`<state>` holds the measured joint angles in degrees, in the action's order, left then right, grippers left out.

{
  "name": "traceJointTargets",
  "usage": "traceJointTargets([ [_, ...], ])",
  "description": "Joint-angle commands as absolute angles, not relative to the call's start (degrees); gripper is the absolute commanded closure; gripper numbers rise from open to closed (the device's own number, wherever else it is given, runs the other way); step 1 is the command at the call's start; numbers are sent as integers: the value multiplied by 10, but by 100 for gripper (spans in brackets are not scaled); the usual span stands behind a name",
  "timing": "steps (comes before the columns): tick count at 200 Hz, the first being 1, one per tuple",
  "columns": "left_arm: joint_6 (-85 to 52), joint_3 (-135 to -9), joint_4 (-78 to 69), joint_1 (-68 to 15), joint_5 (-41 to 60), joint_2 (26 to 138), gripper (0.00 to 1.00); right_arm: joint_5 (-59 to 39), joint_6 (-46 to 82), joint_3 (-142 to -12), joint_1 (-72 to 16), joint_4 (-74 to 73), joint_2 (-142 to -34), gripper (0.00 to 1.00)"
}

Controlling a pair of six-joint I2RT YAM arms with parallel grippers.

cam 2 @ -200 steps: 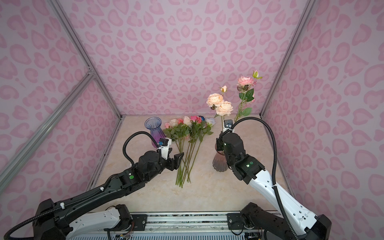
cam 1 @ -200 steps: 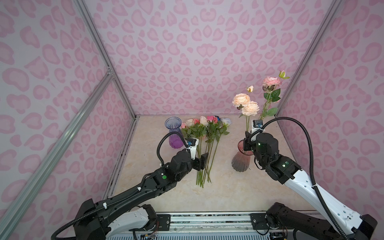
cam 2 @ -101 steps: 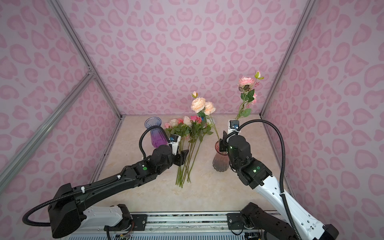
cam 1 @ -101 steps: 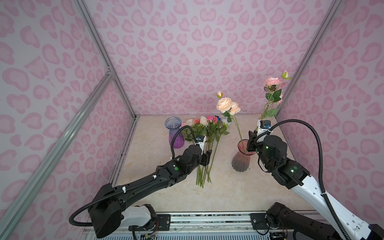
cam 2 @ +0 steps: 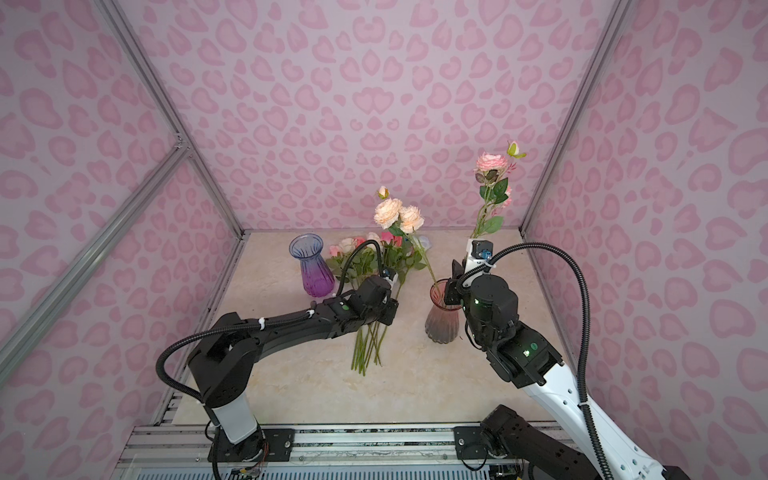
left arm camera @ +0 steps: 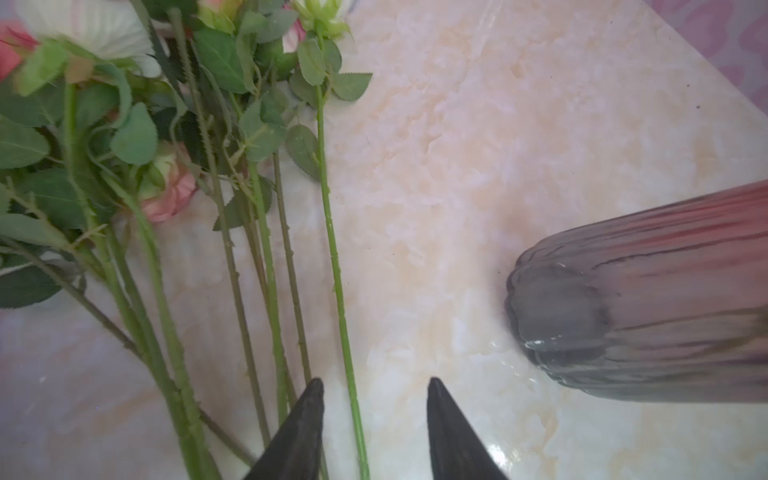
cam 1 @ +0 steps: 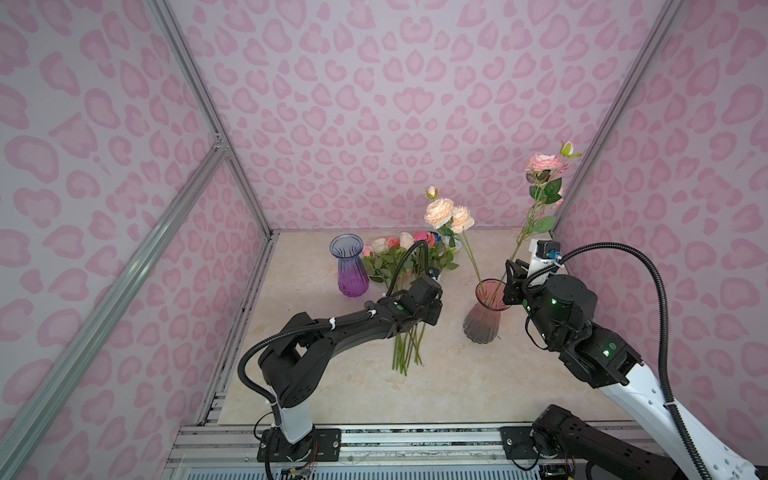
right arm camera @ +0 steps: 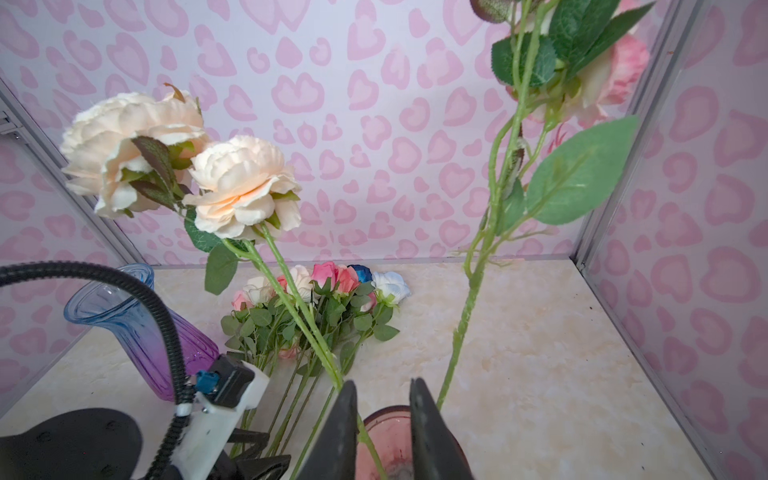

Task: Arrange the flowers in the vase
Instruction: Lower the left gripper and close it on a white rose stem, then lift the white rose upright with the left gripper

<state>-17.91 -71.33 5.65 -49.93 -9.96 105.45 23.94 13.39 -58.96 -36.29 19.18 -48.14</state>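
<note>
In both top views the flowers (cam 1: 409,257) lie bunched on the table (cam 1: 332,374), between a purple vase (cam 1: 351,270) and the upright pink vase (cam 2: 442,320). Peach roses (cam 1: 446,214) and a pink rose (cam 1: 542,163) stand in the pink vase.

In the left wrist view, the left gripper (left arm camera: 372,386) is partly open. It straddles one green stem (left arm camera: 336,270) without pinching it.

In the right wrist view, the right gripper (right arm camera: 382,386) hangs over the pink vase's rim. Its jaws are a narrow gap apart and hold nothing.
</note>
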Motion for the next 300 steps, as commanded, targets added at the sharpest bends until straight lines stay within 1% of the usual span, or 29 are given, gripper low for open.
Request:
traceJointTargets([
  [1,-172,-755,72,-498,-85,1099,54,236,142,-582,-363,201,-474,76],
  [8,-169,-767,80,-498,-89,1116,52,236,143,-581,-363,203,-471,75],
  [31,-171,-826,108,-498,-108,1169,51,237,144,-576,-363,205,-461,75],
  [58,-184,-854,133,-498,-167,1209,51,239,145,-573,-361,212,-451,74],
  [69,-178,-867,142,-498,-168,1224,50,239,145,-571,-361,213,-448,74],
  [117,-173,-905,182,-498,-195,1271,52,238,147,-571,-360,213,-447,74],
  [131,-173,-904,185,-497,-190,1275,61,238,147,-571,-359,213,-447,74],
  [137,-174,-902,183,-498,-188,1275,63,238,147,-571,-360,213,-447,74],
  [141,-174,-900,182,-497,-185,1275,68,238,148,-571,-360,214,-446,74],
  [146,-174,-898,181,-497,-182,1275,72,238,148,-571,-360,215,-445,74],
  [190,-187,-895,176,-497,-134,1249,96,237,155,-576,-360,219,-440,74],
  [236,-253,-882,148,-472,-17,1174,96,237,159,-581,-360,222,-436,74],
  [273,-302,-823,101,-446,3,1089,96,233,163,-589,-360,223,-433,74],
  [300,-330,-784,51,-428,80,1057,96,216,171,-599,-359,223,-433,73],
])
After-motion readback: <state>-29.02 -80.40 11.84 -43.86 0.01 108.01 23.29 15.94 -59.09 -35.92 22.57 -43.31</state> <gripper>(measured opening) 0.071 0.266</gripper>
